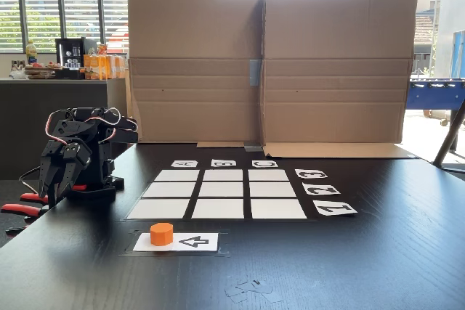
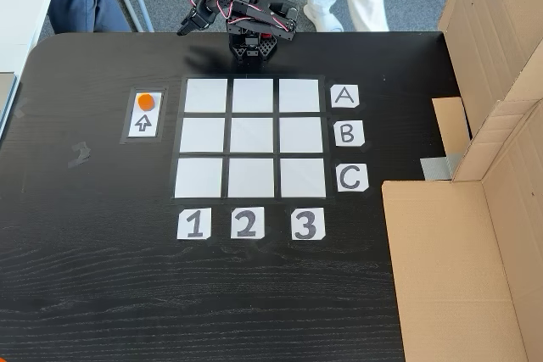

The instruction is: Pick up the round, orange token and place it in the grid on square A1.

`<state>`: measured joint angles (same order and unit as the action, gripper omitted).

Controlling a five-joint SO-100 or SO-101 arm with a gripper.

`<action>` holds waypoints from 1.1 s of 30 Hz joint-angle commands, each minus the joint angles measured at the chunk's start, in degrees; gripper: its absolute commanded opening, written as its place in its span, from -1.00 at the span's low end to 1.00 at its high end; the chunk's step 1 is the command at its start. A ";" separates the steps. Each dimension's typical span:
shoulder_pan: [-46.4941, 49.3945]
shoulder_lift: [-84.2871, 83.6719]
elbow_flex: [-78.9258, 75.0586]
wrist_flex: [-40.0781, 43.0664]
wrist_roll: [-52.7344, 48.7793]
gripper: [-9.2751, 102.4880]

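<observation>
Nothing of the job looks done yet. The token [image 1: 161, 234] sits on the left end of the arrow card [image 1: 196, 242], low and left of centre in the front-on fixed view; from above it shows in the upper left of the frame [image 2: 147, 101], on the top end of the card, just beside the grid's left edge but apart from it.

The grid [image 2: 251, 138] fills the middle of the table [image 2: 102, 277], all nine white squares bare. Square A1 [image 2: 206, 96] — the cell in line with the "A" label [image 2: 344, 96] and the "1" label [image 2: 193, 225] — is the upper-left one as seen from above. In the front-on view that same cell is the near-left square [image 1: 158, 209], the closest of the nine to the token.

The arm is folded up at the table's edge, at the left of the front-on view, with the gripper [image 1: 57, 179] hanging down and well apart from the token. From above it lies at the top of the frame [image 2: 188, 26]. Its fingers hold nothing, and they are partly open.

So the whole sequence is left, as I judge it: reach to the card, take the token, carry it the short way to A1, let go. A cardboard screen [image 1: 269, 63] stands behind the table, out of the way.
</observation>
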<state>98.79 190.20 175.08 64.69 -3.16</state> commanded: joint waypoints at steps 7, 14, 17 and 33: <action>0.18 -14.41 -10.11 -2.20 -0.26 -0.56; -3.25 -28.30 -25.58 -0.79 1.85 -0.56; -4.48 -33.49 -31.38 1.85 2.02 -0.56; -14.33 -59.77 -61.44 17.49 4.13 -0.56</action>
<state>86.13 132.89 118.65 80.95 0.35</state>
